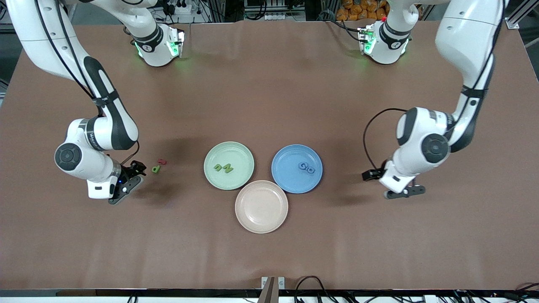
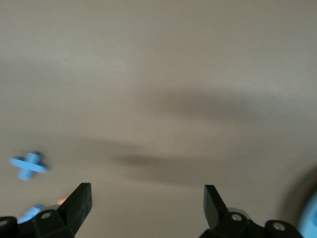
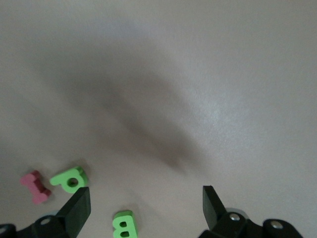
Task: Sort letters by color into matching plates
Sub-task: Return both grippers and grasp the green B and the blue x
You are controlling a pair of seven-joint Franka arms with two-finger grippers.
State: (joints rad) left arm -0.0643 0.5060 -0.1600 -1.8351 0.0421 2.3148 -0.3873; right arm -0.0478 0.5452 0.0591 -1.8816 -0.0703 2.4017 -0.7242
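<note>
The pale green plate (image 1: pixel 242 149) holds two green letters (image 1: pixel 223 168). Beside it, the blue plate (image 1: pixel 286 162) holds blue letters (image 1: pixel 306 168). My right gripper (image 1: pixel 129 182) (image 3: pixel 146 206) hangs open low over the table toward the right arm's end. A green letter B (image 3: pixel 124 225) lies between its fingers, and a green letter shaped like a p (image 1: pixel 156 169) (image 3: pixel 69 178) lies just outside one finger. My left gripper (image 1: pixel 404 191) (image 2: pixel 147 203) is open over bare table at the left arm's end. A blue cross-shaped letter (image 2: pixel 28 165) and another blue piece (image 2: pixel 32 212) lie beside it.
A beige plate (image 1: pixel 261 206) sits nearer the front camera, between the two coloured plates. A red letter (image 1: pixel 161 161) (image 3: pixel 35 187) lies next to the green p. The blue plate's rim (image 2: pixel 309 218) shows at the edge of the left wrist view.
</note>
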